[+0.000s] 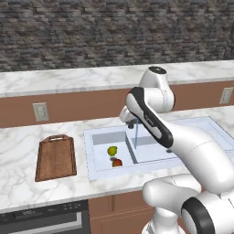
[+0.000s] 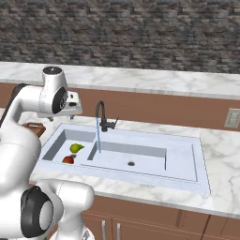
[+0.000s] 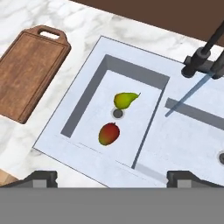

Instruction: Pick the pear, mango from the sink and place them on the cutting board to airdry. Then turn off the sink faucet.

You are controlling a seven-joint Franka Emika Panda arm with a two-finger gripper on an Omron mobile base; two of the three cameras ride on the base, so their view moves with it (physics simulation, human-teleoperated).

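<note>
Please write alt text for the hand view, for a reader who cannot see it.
A yellow-green pear and a red-orange and green mango lie in the smaller basin of a white double-basin sink, either side of its round drain. A brown wooden cutting board lies bare on the marble counter beside it, and the black faucet runs a thin stream.

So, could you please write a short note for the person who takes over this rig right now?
Gripper: open, holding nothing, high above the sink.
Pear and mango: both lie in the left basin, near the drain, apart from each other.
Cutting board: on the counter left of the sink, nothing on it.
Faucet: water runs.
Done: nothing yet.
Left: move both fruits to the board, then shut the faucet.
</note>
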